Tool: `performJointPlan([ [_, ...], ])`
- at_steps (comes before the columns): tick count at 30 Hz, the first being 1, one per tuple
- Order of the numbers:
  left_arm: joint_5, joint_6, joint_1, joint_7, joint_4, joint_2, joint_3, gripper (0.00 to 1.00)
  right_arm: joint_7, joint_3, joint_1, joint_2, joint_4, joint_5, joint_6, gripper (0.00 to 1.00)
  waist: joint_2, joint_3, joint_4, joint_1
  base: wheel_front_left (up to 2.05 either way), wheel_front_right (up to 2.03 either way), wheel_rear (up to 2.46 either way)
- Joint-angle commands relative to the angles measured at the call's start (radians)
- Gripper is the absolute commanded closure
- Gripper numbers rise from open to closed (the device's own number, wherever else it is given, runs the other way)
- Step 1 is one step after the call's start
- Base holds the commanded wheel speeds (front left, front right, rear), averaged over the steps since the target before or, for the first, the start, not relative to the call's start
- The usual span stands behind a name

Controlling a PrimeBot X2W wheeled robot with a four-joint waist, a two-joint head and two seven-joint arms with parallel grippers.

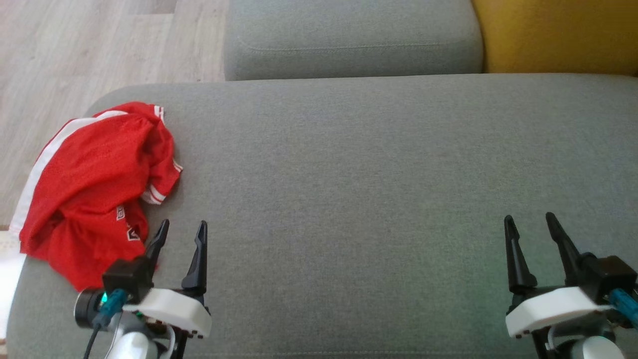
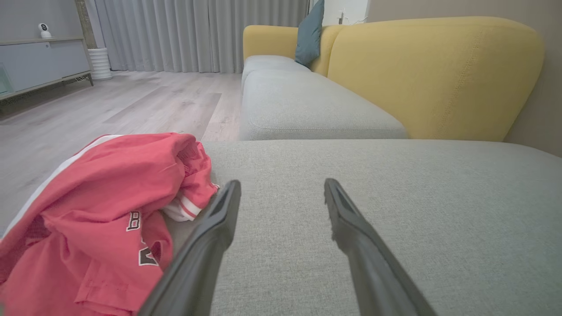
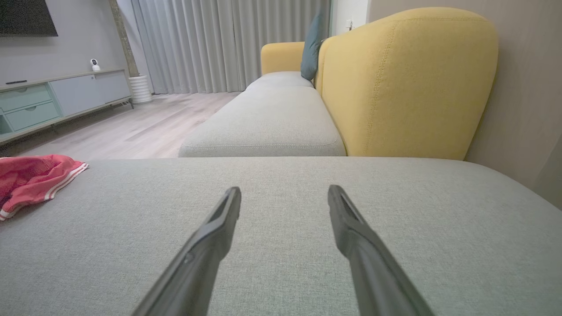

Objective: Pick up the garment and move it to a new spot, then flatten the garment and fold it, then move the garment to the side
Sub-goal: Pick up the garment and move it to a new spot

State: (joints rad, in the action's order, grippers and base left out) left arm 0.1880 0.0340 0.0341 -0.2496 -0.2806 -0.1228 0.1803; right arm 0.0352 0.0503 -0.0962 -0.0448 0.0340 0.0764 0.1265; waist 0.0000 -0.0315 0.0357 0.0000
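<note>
The garment (image 1: 94,184) is a red mesh piece with white stripes and lettering, lying crumpled at the left end of a grey seat cushion (image 1: 359,174). In the left wrist view the garment (image 2: 101,210) lies just left of my fingers, and in the right wrist view the garment (image 3: 30,177) sits far off at the left edge. My left gripper (image 1: 183,228) hovers open at the garment's near right edge, nothing between its fingers. At the lower right, well away from it, my right gripper (image 1: 529,219) is open over bare cushion.
A second grey cushion (image 1: 349,40) lies beyond the first, with a yellow backrest (image 1: 558,35) at the far right. Wooden floor (image 1: 75,55) runs past the cushion's left edge. A low cabinet (image 3: 52,98) and curtains (image 3: 228,44) stand across the room.
</note>
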Motion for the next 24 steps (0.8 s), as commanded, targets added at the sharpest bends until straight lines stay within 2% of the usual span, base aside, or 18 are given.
performJointPlan([
  [1, 0.005, -0.008, 0.068, -0.011, 0.033, -0.023, -0.034, 0.0, 0.008, -0.019, 0.03, -0.006, -0.036, 0.007, 0.004, 0.0, 0.0, 0.0, 0.006, 0.0, 0.0, 0.0, 0.0],
  [8, 0.015, -0.018, 0.079, -0.011, 0.037, -0.026, -0.041, 0.0, 0.004, -0.022, 0.035, -0.006, -0.06, 0.0, 0.004, 0.0, 0.0, 0.009, 0.072, 0.0, 0.0, 0.0, 0.0],
  [18, 0.024, -0.021, 0.097, -0.011, 0.038, -0.042, -0.046, 0.0, -0.009, -0.055, 0.046, -0.006, -0.11, 0.028, 0.004, 0.0, 0.0, 0.02, 0.263, 0.0, 0.0, 0.0, 0.0],
  [24, 0.034, -0.023, 0.099, -0.012, 0.041, -0.051, -0.056, 0.0, -0.012, -0.069, 0.054, -0.006, -0.115, 0.034, 0.004, 0.0, 0.0, 0.024, 0.342, 0.0, 0.0, 0.0, 0.0],
])
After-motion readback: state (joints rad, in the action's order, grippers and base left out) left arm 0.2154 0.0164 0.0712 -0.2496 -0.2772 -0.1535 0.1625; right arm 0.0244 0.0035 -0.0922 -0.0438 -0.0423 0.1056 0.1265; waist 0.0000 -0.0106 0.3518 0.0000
